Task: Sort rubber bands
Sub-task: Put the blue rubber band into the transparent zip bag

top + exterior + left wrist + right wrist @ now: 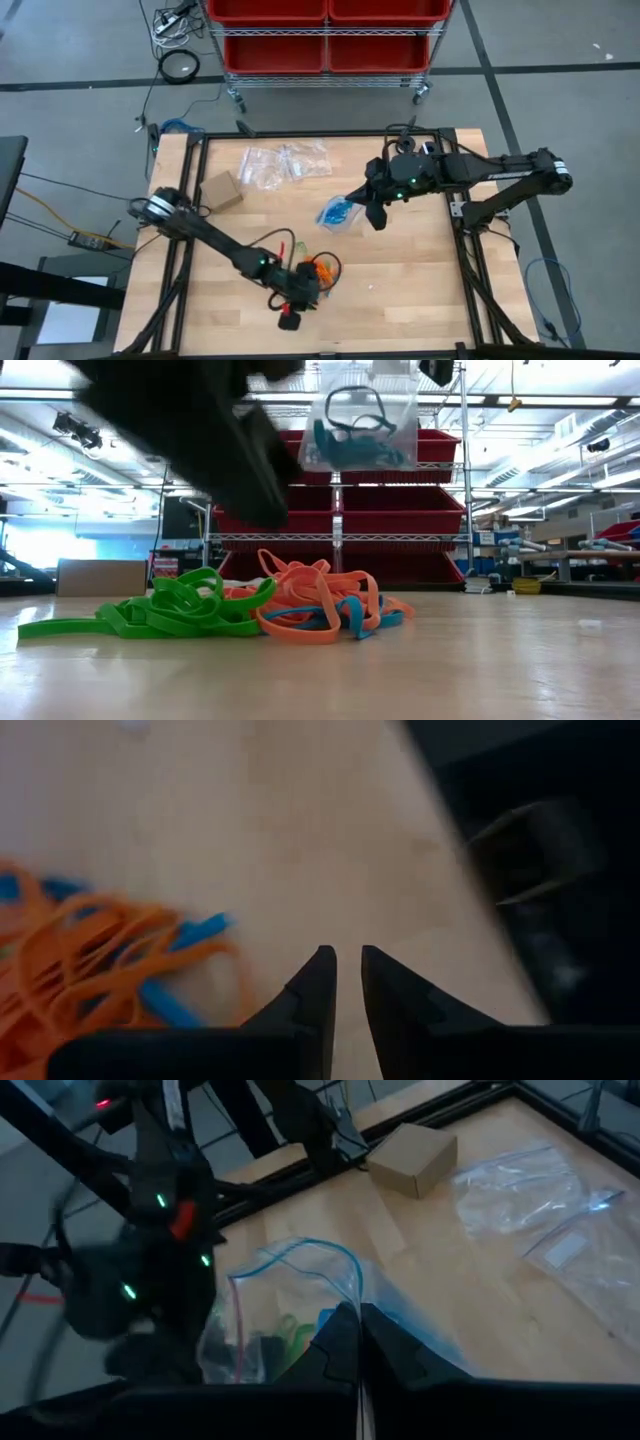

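Note:
The rubber bands lie in a tangled pile on the table: green ones (170,615), orange ones (310,605) and a few blue (355,618). From above the pile (318,268) shows near the table's front middle. My left gripper (343,970) hovers low beside the pile's orange and blue bands (90,975); its fingertips stand a narrow gap apart with nothing between them. My right gripper (358,1330) is higher, over the table's middle, shut on a clear plastic bag (338,213) that has blue bands (355,435) inside. My right gripper pinches the clear bag's upper edge (350,1285) between its two shut fingers, which slant downward from the table's right side. The bag (360,420) hangs below the fingers, lifted clear of the table, above the pile.
A small cardboard box (222,190) and several flat clear bags (285,163) lie at the far left of the table. A rack of red bins (325,35) stands beyond the far edge. Bare wood lies to the right of the pile.

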Robot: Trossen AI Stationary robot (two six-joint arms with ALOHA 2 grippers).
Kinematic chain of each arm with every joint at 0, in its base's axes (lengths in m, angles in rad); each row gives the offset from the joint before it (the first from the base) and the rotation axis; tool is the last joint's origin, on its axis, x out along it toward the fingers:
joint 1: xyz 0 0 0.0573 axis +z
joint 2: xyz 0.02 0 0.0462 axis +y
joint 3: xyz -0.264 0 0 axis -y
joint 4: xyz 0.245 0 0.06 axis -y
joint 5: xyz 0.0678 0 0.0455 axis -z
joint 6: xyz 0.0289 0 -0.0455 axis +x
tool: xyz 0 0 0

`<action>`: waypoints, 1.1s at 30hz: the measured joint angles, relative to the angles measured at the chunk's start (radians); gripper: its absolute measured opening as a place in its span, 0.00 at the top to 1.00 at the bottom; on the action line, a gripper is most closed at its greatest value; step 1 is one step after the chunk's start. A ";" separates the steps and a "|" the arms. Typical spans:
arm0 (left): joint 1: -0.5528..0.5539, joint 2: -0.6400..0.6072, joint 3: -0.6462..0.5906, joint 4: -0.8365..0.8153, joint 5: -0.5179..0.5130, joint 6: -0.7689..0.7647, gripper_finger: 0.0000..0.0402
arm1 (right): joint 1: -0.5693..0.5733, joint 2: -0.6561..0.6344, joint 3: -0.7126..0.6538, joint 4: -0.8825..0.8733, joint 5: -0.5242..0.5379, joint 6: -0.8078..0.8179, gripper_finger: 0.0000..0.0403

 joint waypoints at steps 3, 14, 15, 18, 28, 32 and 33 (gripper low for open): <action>0.004 0.030 0.004 -0.027 -0.101 -0.003 0.85 | 0.000 0.003 0.000 -0.001 -0.002 -0.008 1.00; 0.001 0.036 0.009 -0.033 -0.297 -0.069 0.85 | 0.002 0.029 0.000 -0.009 -0.064 -0.029 1.00; 0.001 0.038 0.009 -0.034 -0.293 -0.086 0.85 | 0.005 0.029 0.000 -0.008 -0.069 -0.030 1.00; 0.000 0.051 0.009 -0.035 -0.255 -0.137 0.85 | 0.019 0.029 0.000 -0.006 -0.078 -0.031 1.00; -0.022 0.071 0.009 -0.114 -0.309 -0.250 0.85 | 0.061 0.028 0.000 0.000 -0.091 -0.038 1.00; -0.022 0.081 0.010 -0.121 -0.327 -0.259 0.85 | 0.065 0.028 0.000 0.000 -0.111 -0.049 1.00; -0.022 0.081 0.010 -0.123 -0.334 -0.256 0.85 | 0.065 0.028 0.000 0.000 -0.113 -0.051 1.00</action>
